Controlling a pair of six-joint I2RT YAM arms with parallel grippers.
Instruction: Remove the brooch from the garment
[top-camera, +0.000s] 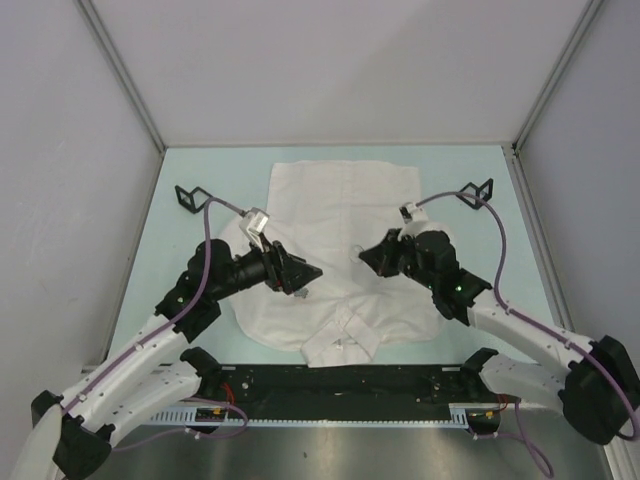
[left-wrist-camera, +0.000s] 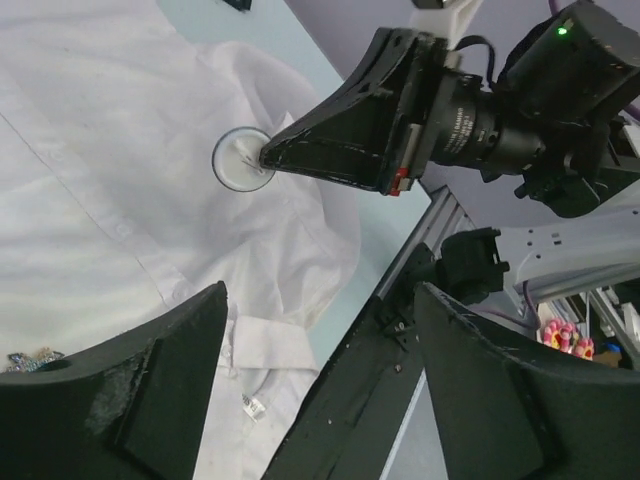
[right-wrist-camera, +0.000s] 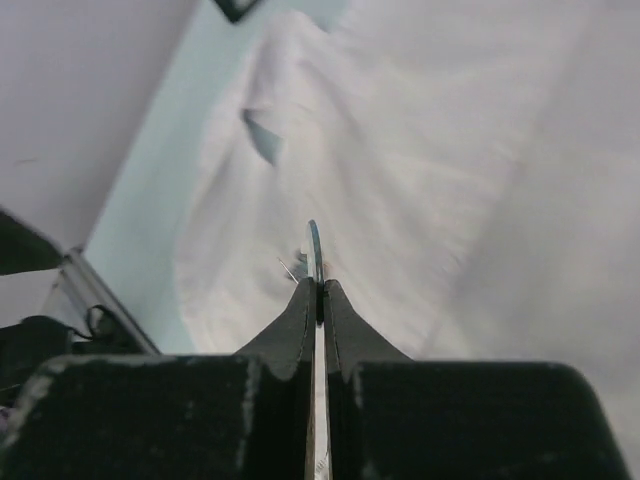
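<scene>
Right claw pressed together on a clear round disc, in the air above the white shirt on the worktop. Left claw spread, nearby. Best hold the fabric down and pull the brooch off slowly.

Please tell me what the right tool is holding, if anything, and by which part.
The right tool pinches a thin round disc by its rim.

White — faintly pink — garment, whitish grey-rimmed disc, pale aqua table, black right end effector
</scene>
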